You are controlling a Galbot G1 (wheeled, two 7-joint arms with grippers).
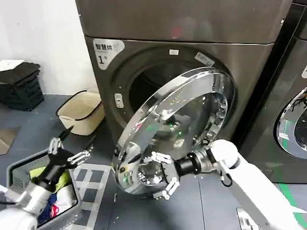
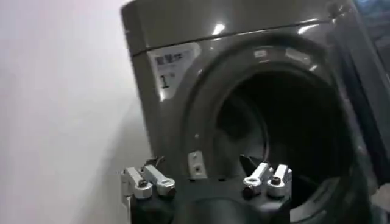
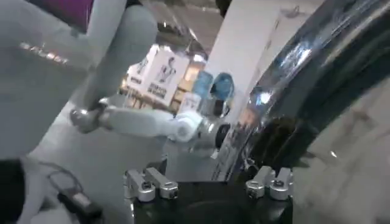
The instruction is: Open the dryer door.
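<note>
Dryer door (image 1: pixel 192 103): swung ajar. Right pincer (image 1: pixel 161 175): spread wide at door's lower chrome rim, gripping nothing. Left pincer (image 1: pixel 67 148): spread, empty, left of door.

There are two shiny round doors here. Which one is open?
The dryer door on the grey-brown machine labelled "1" is swung out; the neighbouring machine's door sits shut.

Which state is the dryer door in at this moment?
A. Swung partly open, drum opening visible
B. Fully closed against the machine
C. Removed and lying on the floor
A: the dryer door stands angled away from the machine, with the dark drum opening exposed behind it and the right hand at its lower rim.
</note>
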